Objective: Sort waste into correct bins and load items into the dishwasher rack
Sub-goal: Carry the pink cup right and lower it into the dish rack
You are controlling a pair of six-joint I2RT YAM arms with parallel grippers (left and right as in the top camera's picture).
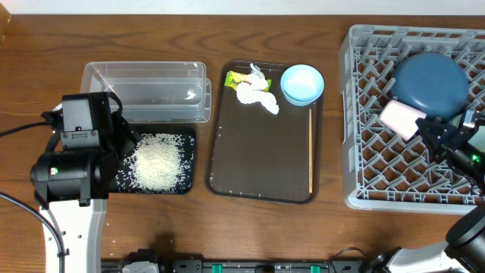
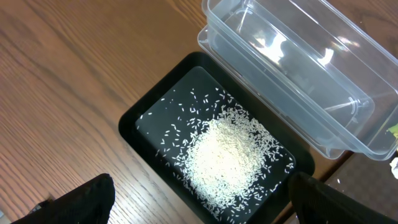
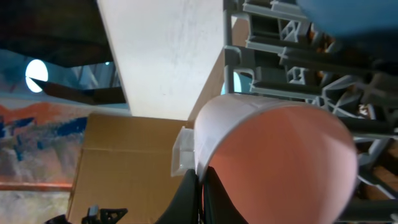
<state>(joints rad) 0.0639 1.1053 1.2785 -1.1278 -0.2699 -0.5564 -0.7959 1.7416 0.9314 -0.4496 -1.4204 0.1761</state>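
Note:
White rice (image 1: 157, 163) lies heaped in the shallow black tray (image 1: 189, 136), also seen in the left wrist view (image 2: 227, 155). My left gripper (image 2: 199, 202) is open high above that tray's left end. The clear tub (image 1: 148, 89) stands behind it. Crumpled tissue (image 1: 256, 92), a yellow-green wrapper (image 1: 236, 77), a pale blue bowl (image 1: 302, 83) and a wooden stick (image 1: 311, 150) lie on the brown serving tray (image 1: 258, 163). The dark blue dish (image 1: 430, 82) sits in the grey rack (image 1: 364, 114). My right gripper (image 3: 200, 186) is shut on the pink cup's rim (image 3: 280, 162), over the rack (image 1: 403, 118).
The rack fills the right side of the table up to its right edge. The left arm's body (image 1: 72, 171) covers the table left of the black tray. Bare wood lies in front of the trays.

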